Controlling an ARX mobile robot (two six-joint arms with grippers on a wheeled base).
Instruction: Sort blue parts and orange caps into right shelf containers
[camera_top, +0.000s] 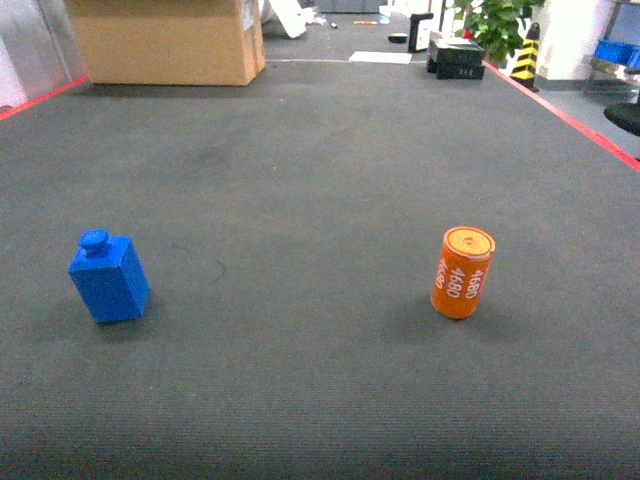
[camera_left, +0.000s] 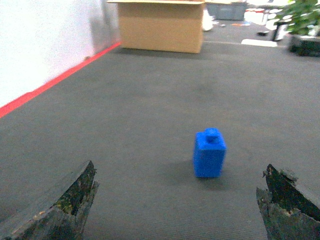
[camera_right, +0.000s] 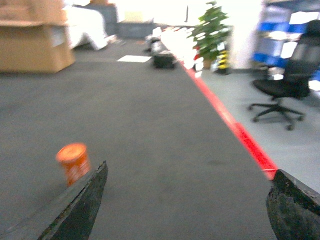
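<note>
Left gripper has its fingers spread wide with nothing between them, and the blue part stands upright on the grey carpeted floor just ahead, a bit right of the gap's centre. Right gripper is the same deal — fingers spread and empty — but the orange cap sits off to the left, just behind the left finger rather than between the two. From the head view the two pieces are well apart, blue one left, orange one right, both standing free. My take: this is the approach-and-grab step, so shift the left arm slightly right to centre the block, then come forward and close low on its flat sides, not the knob. The right arm needs a bigger swing left first or it'll knock the cap over. Shelf with blue crates in view at the right — plus a cardboard box further back.
</note>
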